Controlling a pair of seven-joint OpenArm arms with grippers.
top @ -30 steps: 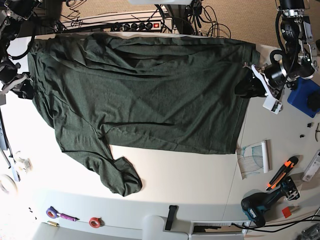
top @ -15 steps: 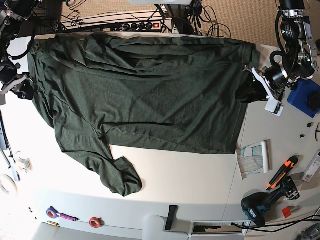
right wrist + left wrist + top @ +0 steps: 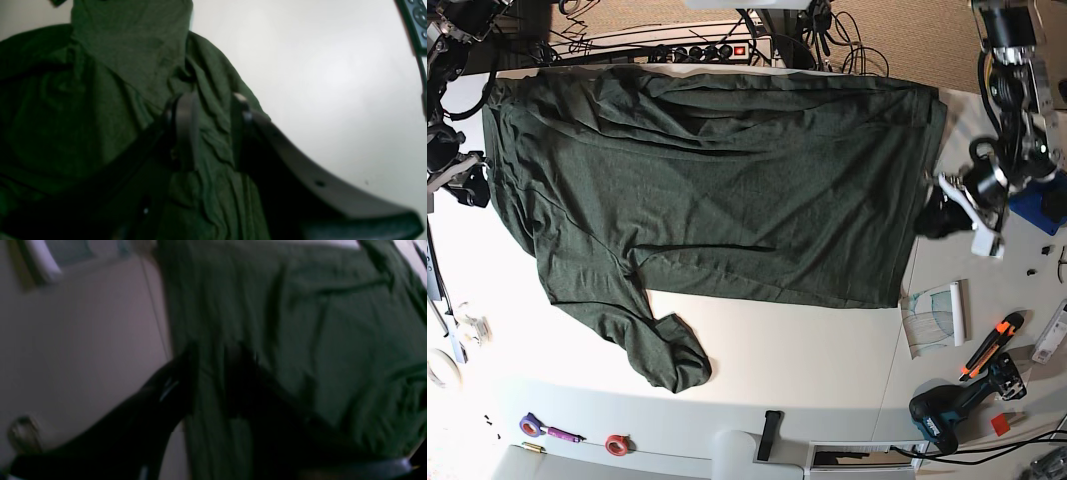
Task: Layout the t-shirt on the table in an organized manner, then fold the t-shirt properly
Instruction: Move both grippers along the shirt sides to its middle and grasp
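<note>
The dark green t-shirt (image 3: 717, 190) lies spread over the back of the table, with one sleeve (image 3: 667, 355) bunched toward the front. My left gripper (image 3: 930, 218) hovers at the shirt's right edge. In the blurred left wrist view its fingers (image 3: 180, 380) stand apart over the fabric edge (image 3: 317, 323), open. My right gripper (image 3: 472, 188) sits at the shirt's left edge. In the right wrist view its fingers (image 3: 185, 130) show a gap, with wrinkled cloth (image 3: 83, 116) behind and beneath them.
Right of the shirt are a blue box (image 3: 1037, 195), a sheet with a paper roll (image 3: 937, 315), an orange cutter (image 3: 992, 345) and a drill (image 3: 947, 410). Tape rolls (image 3: 617, 443) lie at the front left. A power strip (image 3: 707, 50) runs along the back edge.
My left gripper has slid toward the front along the shirt's right edge. The shirt's back right corner lies as before. The right gripper has barely shifted.
</note>
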